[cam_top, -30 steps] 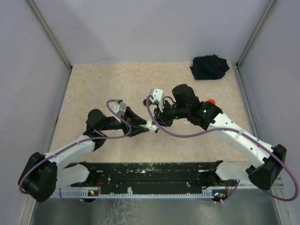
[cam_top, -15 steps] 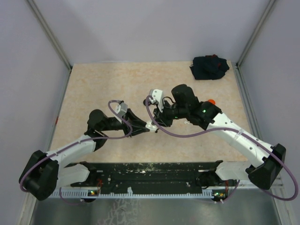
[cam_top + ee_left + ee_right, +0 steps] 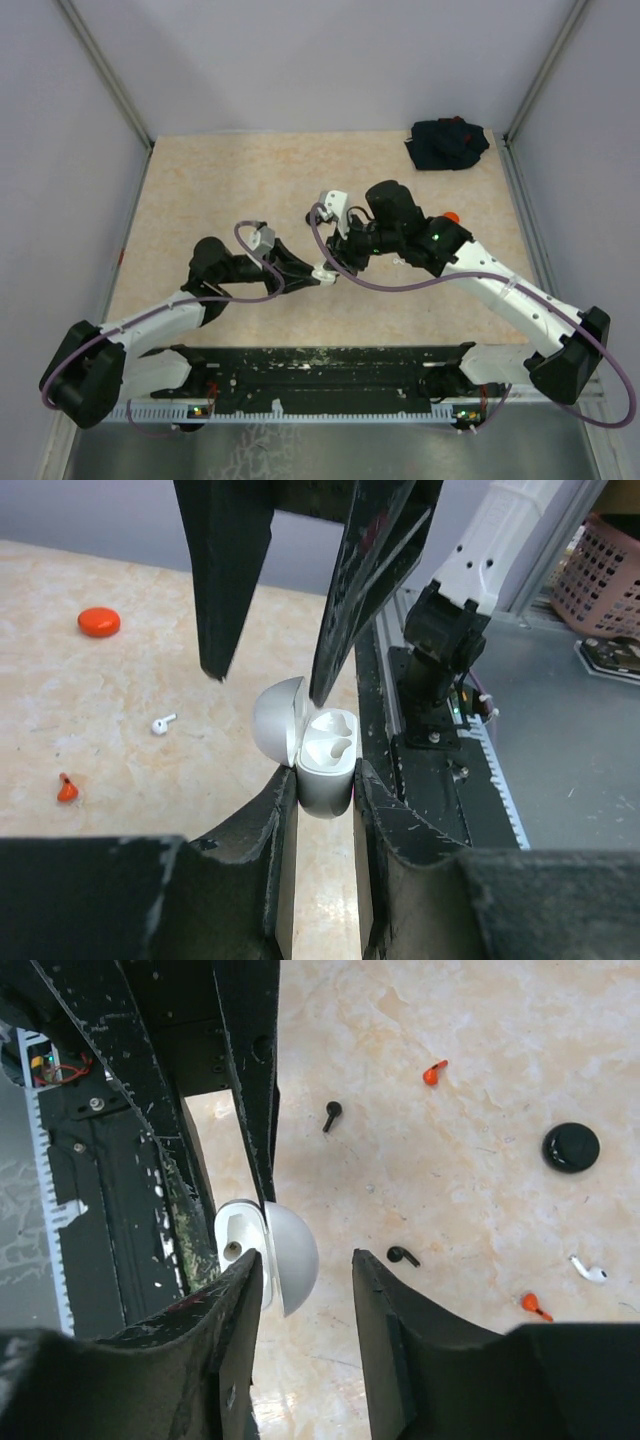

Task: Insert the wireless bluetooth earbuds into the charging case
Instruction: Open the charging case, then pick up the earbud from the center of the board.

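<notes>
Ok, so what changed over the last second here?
The left gripper slid slightly rightward and toward the near edge, and now clamps the open white charging case. The top view cannot show whether either grip changed. The right gripper, jaws apart at the case, and the dark cloth stayed put.

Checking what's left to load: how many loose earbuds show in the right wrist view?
5: upper red earbud, upper black earbud, lower black earbud, white earbud, lower red earbud. Another may sit hidden in the case.
</notes>
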